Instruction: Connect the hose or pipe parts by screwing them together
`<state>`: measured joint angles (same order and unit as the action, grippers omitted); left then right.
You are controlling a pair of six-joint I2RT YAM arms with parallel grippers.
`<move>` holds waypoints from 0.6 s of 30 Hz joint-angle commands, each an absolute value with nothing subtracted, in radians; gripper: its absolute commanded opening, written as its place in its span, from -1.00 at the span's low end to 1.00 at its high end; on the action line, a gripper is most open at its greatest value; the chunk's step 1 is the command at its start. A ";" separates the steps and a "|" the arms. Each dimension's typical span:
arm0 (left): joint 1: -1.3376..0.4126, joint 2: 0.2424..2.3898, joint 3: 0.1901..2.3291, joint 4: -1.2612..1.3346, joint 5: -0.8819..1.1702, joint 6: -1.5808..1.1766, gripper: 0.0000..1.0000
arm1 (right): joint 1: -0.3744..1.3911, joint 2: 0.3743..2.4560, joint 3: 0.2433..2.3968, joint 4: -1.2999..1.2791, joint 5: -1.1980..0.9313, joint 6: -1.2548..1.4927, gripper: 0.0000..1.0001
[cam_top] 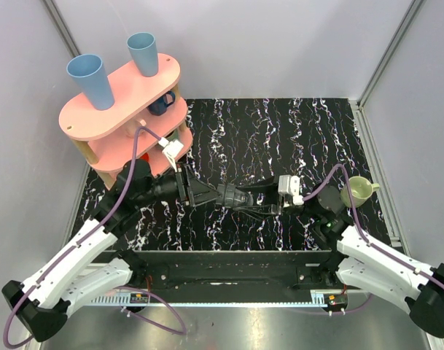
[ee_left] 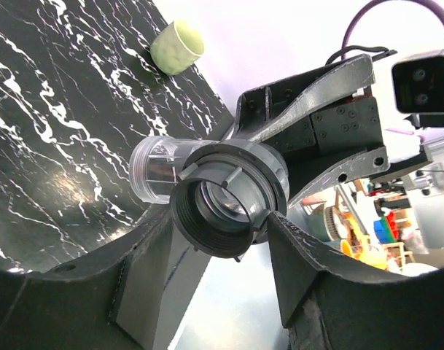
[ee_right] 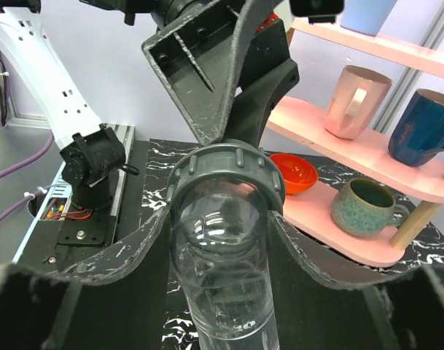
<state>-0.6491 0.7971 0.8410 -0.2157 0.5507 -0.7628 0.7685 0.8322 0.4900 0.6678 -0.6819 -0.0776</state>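
Right of the pink shelf (cam_top: 123, 98), the right gripper (ee_right: 220, 233) clamped the clear tube (ee_right: 223, 299). The left gripper (ee_left: 220, 222) flanked its grey nut (ee_left: 259, 173) (grip: I cannot tell).

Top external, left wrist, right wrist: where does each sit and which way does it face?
Top external: above and behind the arms, looking down at the table; both arm bases at bottom.
Left wrist: looks past its own fingers into the threaded end of the grey fitting, right gripper beyond.
Right wrist: looks along the clear tube between its own fingers toward the left gripper.
Shared: all three show the fitting.
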 commanded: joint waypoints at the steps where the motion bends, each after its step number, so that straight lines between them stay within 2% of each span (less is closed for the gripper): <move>1: -0.643 0.801 0.847 -0.112 0.586 -0.879 0.16 | 0.773 0.792 0.492 0.744 -0.710 -0.130 -1.00; 2: -0.644 0.804 0.839 -0.089 0.591 -0.891 0.16 | 0.775 0.788 0.492 0.736 -0.709 -0.132 -1.00; 5: -0.643 0.819 0.813 -0.008 0.640 -0.917 -0.01 | 0.775 0.788 0.492 0.739 -0.696 -0.114 -1.00; 9: -0.643 0.812 0.766 0.073 0.664 -0.911 -0.46 | 0.775 0.810 0.503 0.761 -0.684 -0.045 -1.00; 10: -0.643 0.807 0.752 0.122 0.672 -0.908 -0.72 | 0.773 0.814 0.503 0.775 -0.670 -0.010 -1.00; 13: -0.643 0.784 0.706 0.195 0.701 -0.881 -1.00 | 0.775 0.828 0.512 0.792 -0.631 0.056 -1.00; 18: -0.643 0.706 0.615 0.268 0.729 -0.694 -1.00 | 0.773 0.848 0.551 0.775 -0.574 0.155 -1.00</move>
